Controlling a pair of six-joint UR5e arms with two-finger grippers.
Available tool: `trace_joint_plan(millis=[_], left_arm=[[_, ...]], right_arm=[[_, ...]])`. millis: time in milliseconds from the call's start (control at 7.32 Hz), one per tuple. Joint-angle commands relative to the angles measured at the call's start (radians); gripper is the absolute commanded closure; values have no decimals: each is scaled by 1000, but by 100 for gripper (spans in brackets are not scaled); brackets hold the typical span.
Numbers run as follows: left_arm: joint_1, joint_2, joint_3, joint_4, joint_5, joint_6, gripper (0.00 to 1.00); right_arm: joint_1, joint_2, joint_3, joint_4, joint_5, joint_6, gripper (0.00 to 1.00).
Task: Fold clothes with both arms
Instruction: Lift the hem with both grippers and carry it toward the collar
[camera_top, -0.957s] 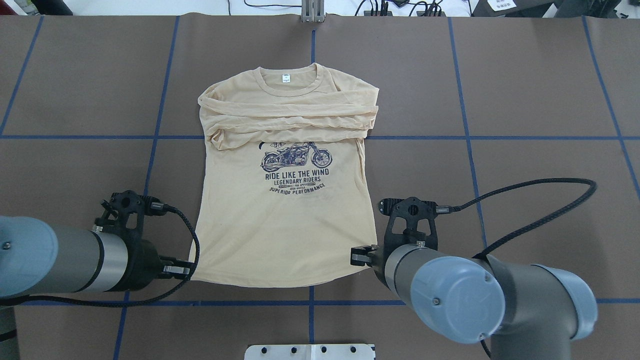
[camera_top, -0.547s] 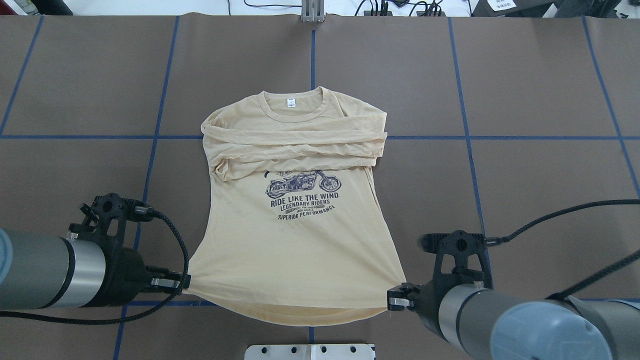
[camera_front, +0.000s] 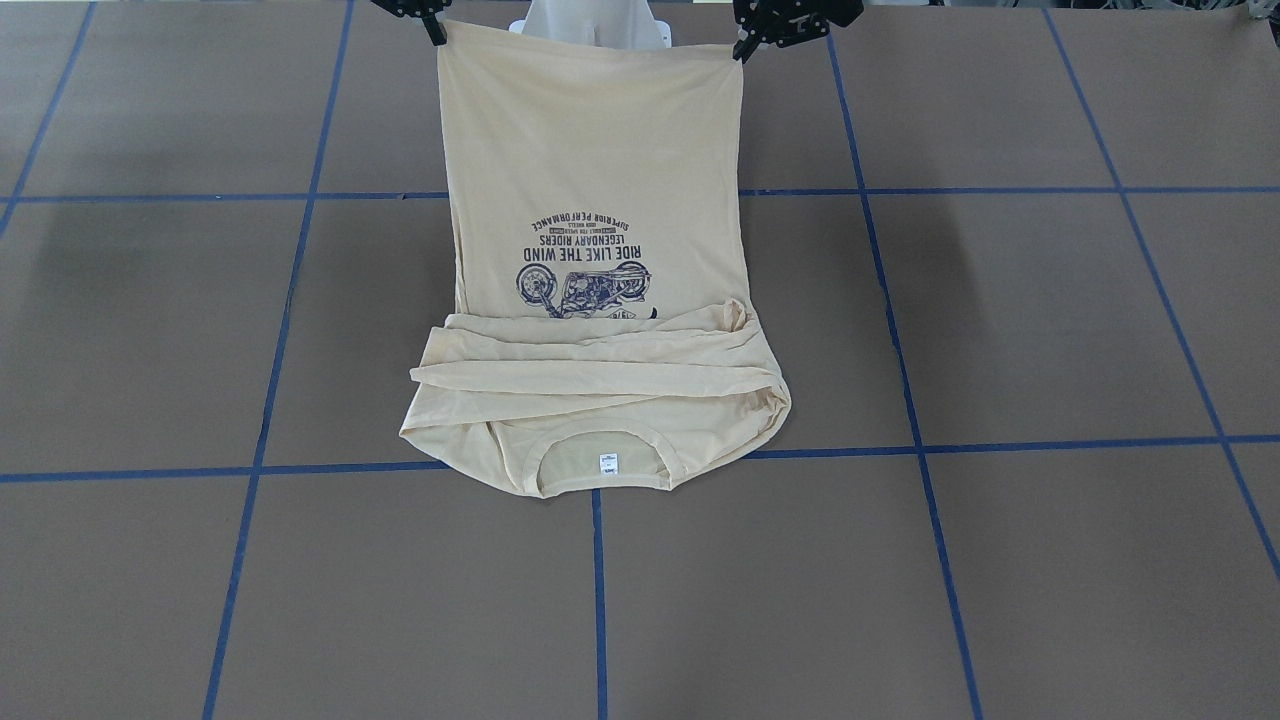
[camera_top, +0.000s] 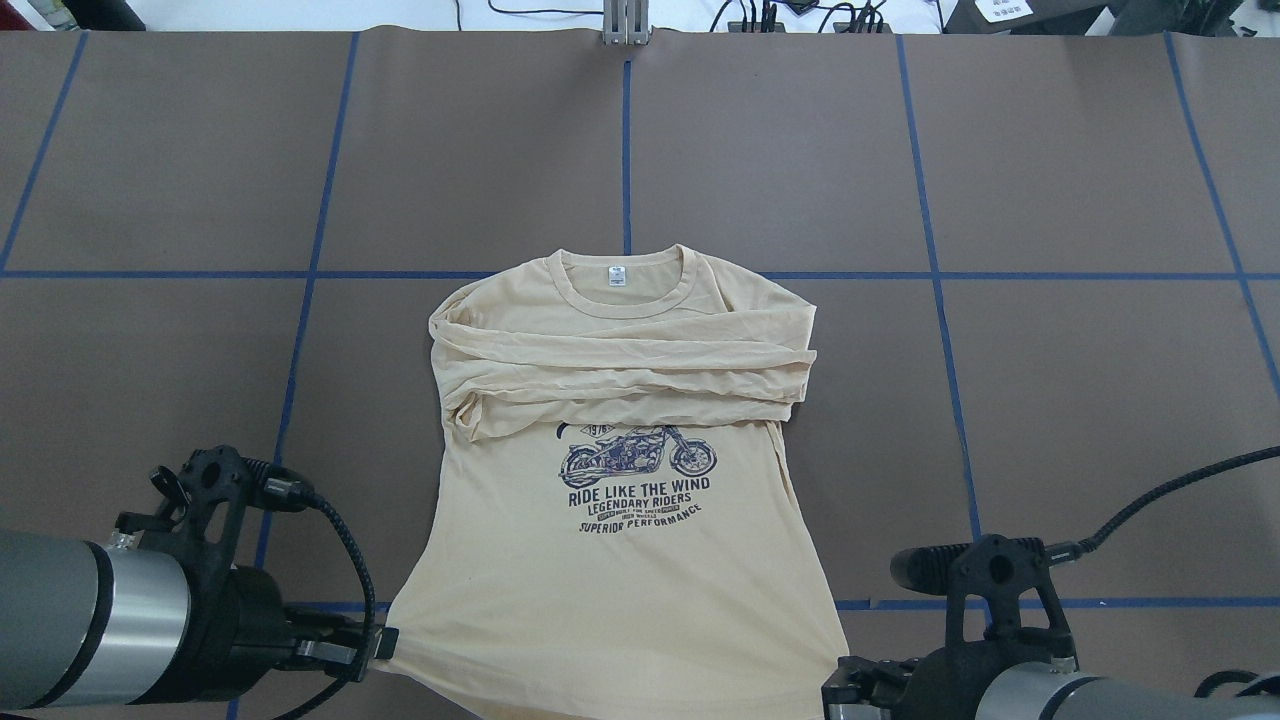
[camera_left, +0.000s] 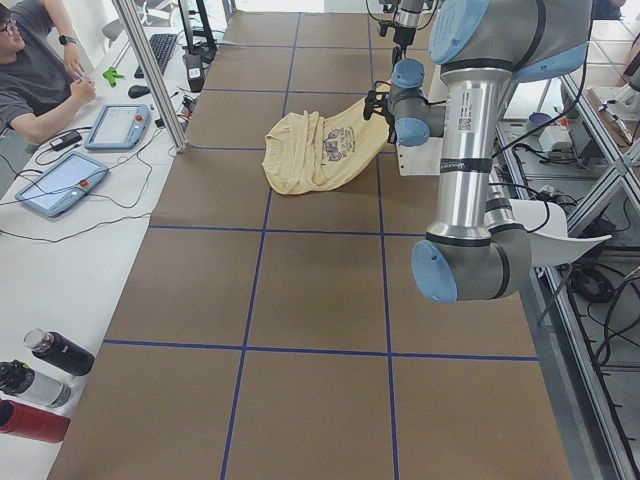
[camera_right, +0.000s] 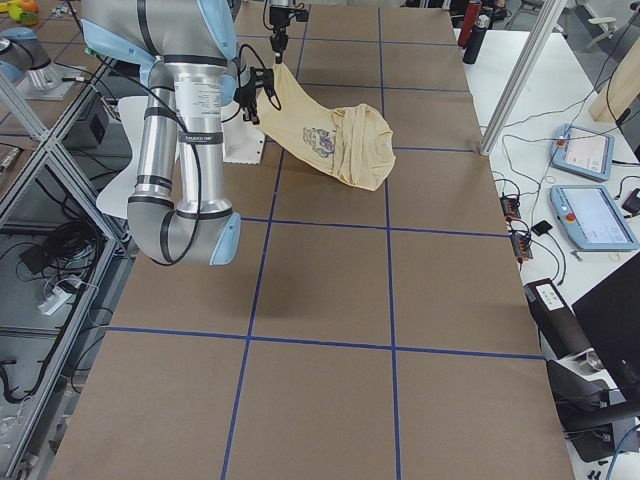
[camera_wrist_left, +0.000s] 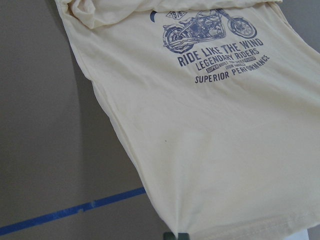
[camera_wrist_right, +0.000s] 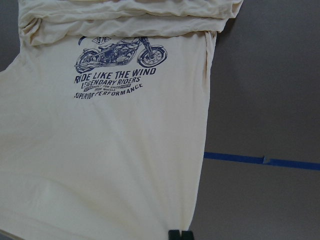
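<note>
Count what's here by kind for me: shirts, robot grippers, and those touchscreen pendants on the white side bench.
T-shirt: 1
Grippers: 2, the left gripper and the right gripper, each pinching a hem corner
Touchscreen pendants: 2, one nearer the side camera, one farther
Total: 5

Bright, even overhead light casts soft shadows on the table (camera_front: 1000, 320) beside the shirt (camera_front: 590, 140); all views sharp.

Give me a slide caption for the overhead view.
Left pincer and right pincer hold the T-shirt by its hem corners.
</note>
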Motion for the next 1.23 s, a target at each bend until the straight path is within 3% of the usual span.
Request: trace_joint_plan(millis=[0,273,683,820,1093], left_arm=[[-41,-9,45,0,6,-23,100],[-150,-88,179,-1,15,-12,100],[-281,-205,310,-1,52,-12,100],[-318,-234,342,-1,58,-12,100],[-330,-285,410,-1,109,-12,100]], right_arm=[[90,45,-79,-2,0,-6,100],[201,203,-269,1,-3,-9,100],[366,233,-310,8,4,-127,100],[443,254,-345,8,44,-173,100],[540,354,-501,28,86,-198,100]])
